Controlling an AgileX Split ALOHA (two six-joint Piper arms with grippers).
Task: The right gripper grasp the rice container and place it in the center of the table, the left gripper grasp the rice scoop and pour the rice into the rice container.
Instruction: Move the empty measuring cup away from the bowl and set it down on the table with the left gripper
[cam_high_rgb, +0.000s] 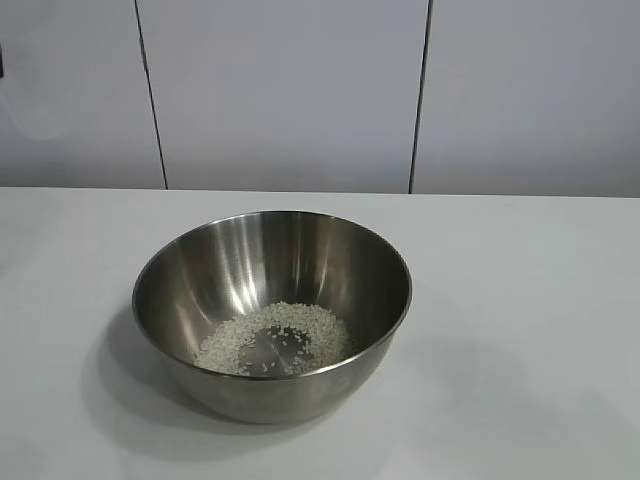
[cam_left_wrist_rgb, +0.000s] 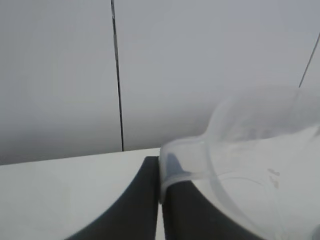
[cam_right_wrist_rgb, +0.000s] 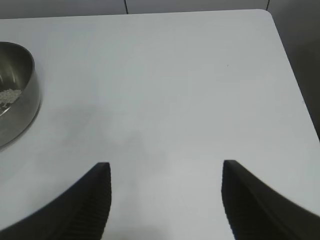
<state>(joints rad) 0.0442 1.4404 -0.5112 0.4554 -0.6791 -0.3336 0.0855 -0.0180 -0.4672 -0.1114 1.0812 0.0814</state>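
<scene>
I see the rice container (cam_high_rgb: 272, 312) at centre of the worktop (cam_high_rgb: 520, 300), rice (cam_high_rgb: 275, 338) heaped at its bottom. Left hand (cam_left_wrist_rgb: 160, 192) pinches the rice scoop (cam_left_wrist_rgb: 240, 165); right hand (cam_right_wrist_rgb: 166, 192) gapes wide, the container at its ten o'clock.

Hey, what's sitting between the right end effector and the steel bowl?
Nothing: in the right wrist view, only bare table separates the open right end effector from the steel bowl.

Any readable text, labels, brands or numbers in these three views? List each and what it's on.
None readable in any view.
Steel bowl: bare metal, no stamp or label showing.
Clear plastic cup pinched in the left gripper: a few faint marks on its wall, too blurred to read.
Table and wall panels: plain, no signs.
</scene>
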